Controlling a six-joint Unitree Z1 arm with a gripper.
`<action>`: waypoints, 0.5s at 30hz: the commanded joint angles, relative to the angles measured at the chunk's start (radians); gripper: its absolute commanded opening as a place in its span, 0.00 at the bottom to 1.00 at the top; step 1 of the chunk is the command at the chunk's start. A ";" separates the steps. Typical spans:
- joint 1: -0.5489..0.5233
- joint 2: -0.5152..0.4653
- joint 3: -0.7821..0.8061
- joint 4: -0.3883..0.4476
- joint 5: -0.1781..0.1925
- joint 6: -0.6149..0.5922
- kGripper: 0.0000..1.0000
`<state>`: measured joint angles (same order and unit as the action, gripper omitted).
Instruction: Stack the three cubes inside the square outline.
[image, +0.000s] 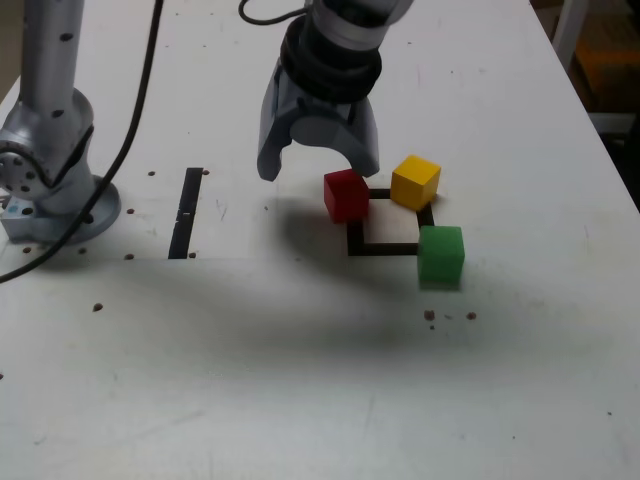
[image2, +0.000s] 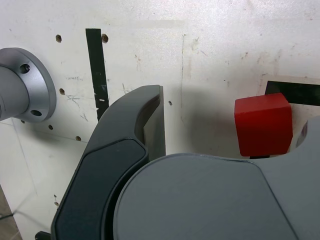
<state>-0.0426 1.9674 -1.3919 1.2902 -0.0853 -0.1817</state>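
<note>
You're holding the fingers (image: 318, 172) wide open and empty; the red cube (image: 347, 195) is looking light and stiff, inviting a mid-face grip.

My fingers (image: 366, 150): plain grey; the one lying over darker slate in the wrist view, plain too. Cubes, each one flat colour: red (image: 346, 196), yellow-orange (image: 415, 182), green (image: 441, 253). Square outline (image: 384, 249): black border, white centre. Tape strip (image: 185, 213): black. Tabletop (image: 220, 370): off-white, speckled with brown spots. My base (image: 62, 180): silvery grey. Cable (image: 131, 130): black.
</note>
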 joint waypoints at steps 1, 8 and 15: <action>0.000 0.005 0.001 -0.004 -0.002 0.004 0.97; 0.004 0.024 -0.032 -0.013 -0.004 0.023 0.97; 0.004 0.039 -0.050 -0.012 0.000 0.025 0.97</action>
<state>-0.0405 2.0011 -1.4390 1.2762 -0.0858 -0.1580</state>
